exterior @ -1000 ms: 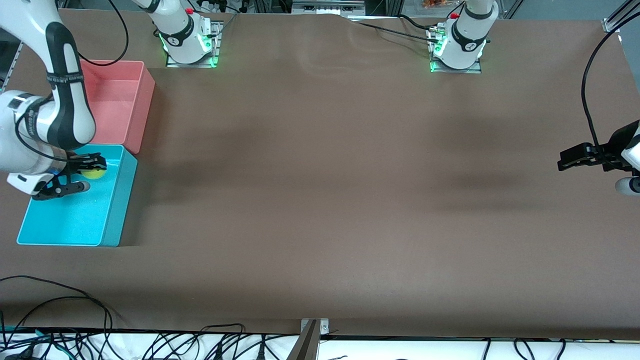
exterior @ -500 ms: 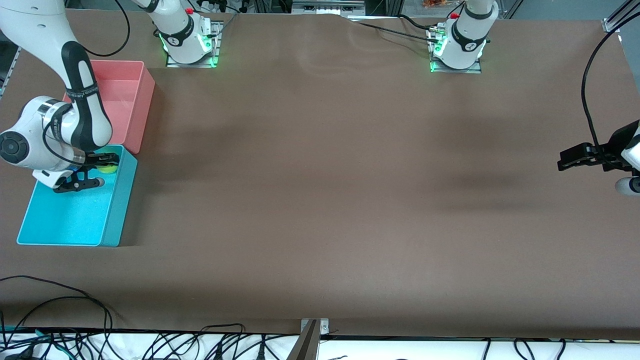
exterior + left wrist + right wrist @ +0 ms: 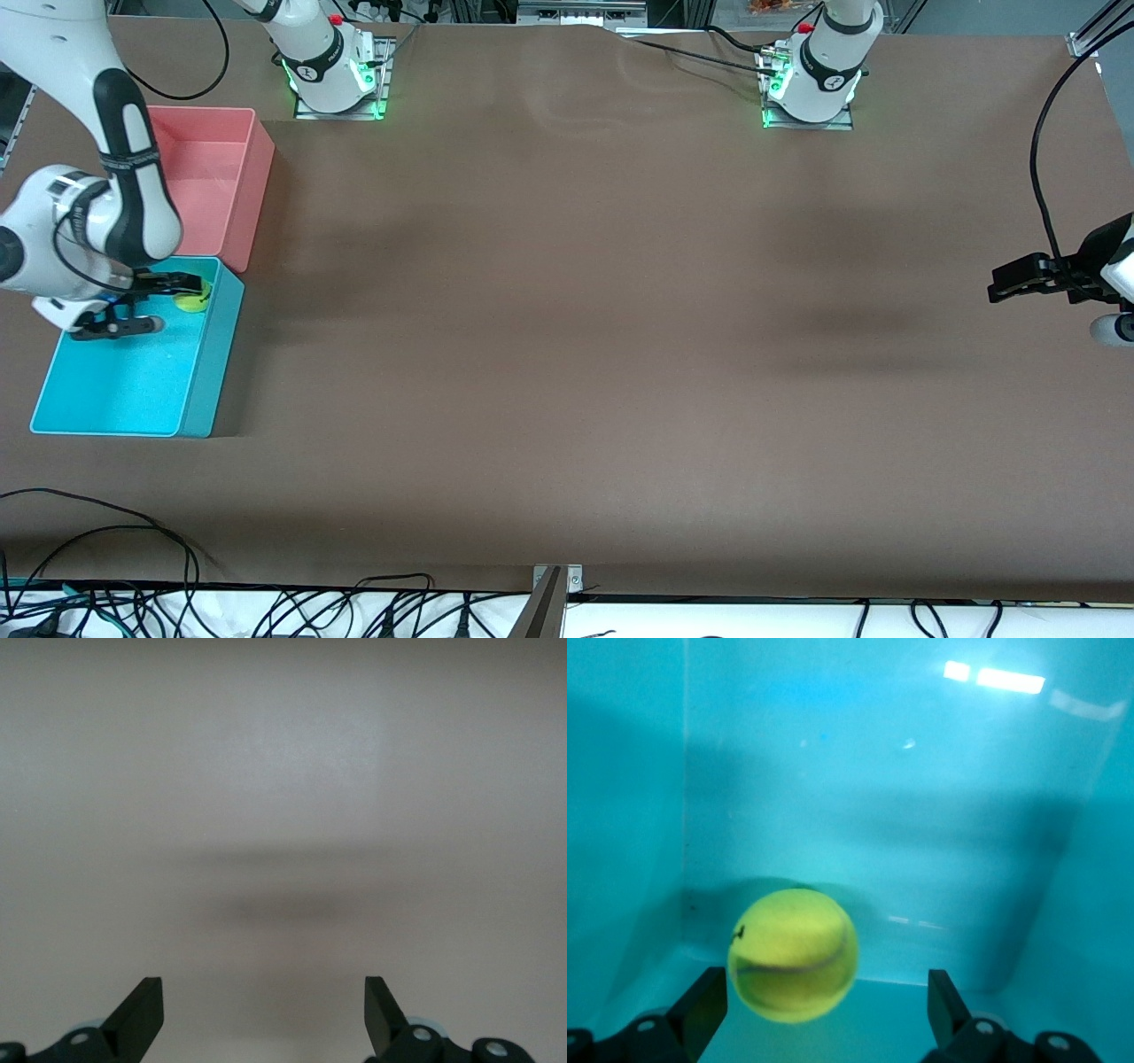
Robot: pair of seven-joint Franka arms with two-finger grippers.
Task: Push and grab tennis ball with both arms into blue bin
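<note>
Jaws of right gripper [image 3: 142, 304] spread apart over blue bin [image 3: 106, 424], gripping nothing. Tennis ball [image 3: 190, 301] loose inside that bin, near its corner beside pink bin [image 3: 257, 164]. Left gripper [image 3: 1005, 279] likewise spread wide, waiting above brown table [image 3: 567, 354], well apart.

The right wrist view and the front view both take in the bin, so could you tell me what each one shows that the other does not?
Only the right wrist view shows the open right gripper with the tennis ball clear of its fingertips. Only the front view shows the pink bin, the brown table and the left gripper, waiting open at the left arm's end. Both show the ball inside the blue bin.
</note>
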